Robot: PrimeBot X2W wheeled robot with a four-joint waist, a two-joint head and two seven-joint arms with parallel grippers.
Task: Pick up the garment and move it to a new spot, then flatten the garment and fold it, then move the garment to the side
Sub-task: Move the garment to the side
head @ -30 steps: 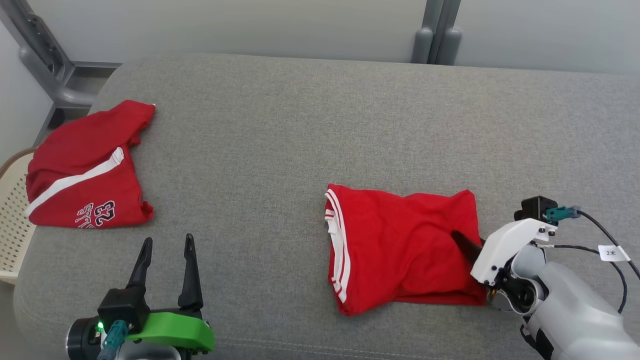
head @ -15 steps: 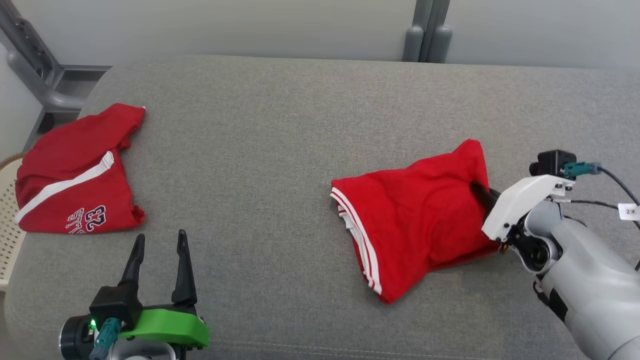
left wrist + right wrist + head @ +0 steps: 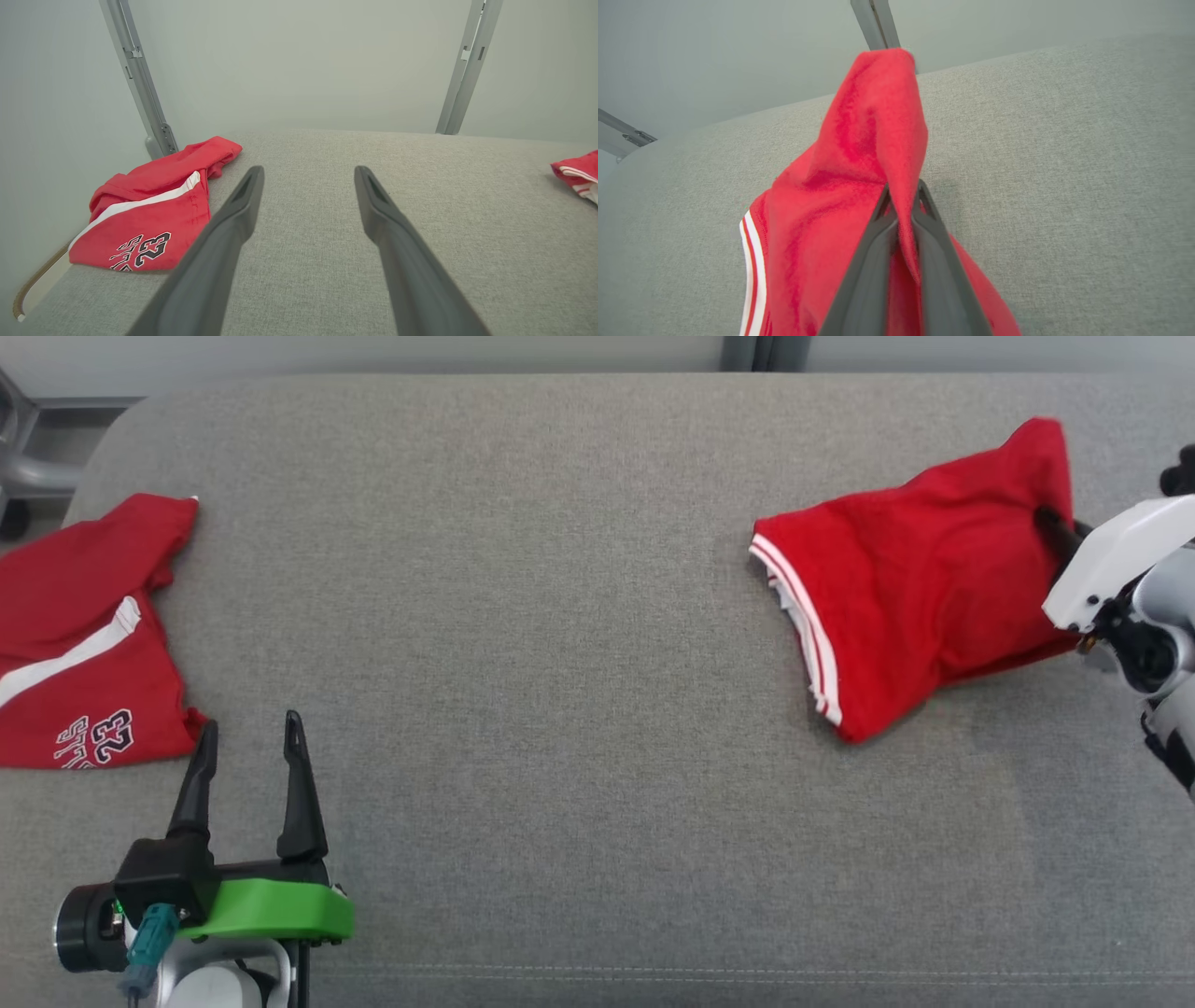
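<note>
1. Garment (image 3: 915,569) is not the leftmost red thing. At 9 o'clock in the head view a jersey (image 3: 75,644), printed 23, lies flat on the cushion (image 3: 560,616).
2. Left gripper (image 3: 250,723), 7 o'clock: fingers spread wide, holding nothing. It is just beside the jersey's near corner and well apart from the garment.
3. Centre: grey weave of the cushion separates the two reds.
4. Garment proper, 2 o'clock: red with a white-striped hem. Its long axis runs from the pinched corner near 3 o'clock down to the hem end toward 8 o'clock. The low end touches the cushion.
5. Right gripper (image 3: 903,200), at the 3 o'clock edge: fingers pressed together, pinching a fold at the garment's corner. In the wrist view a peak of cloth stands above the tips.
6. Judgement: the right arm owns this carry. The cloth lies toward 9 o'clock from the grip, so a set-down wants room on that side.
</note>
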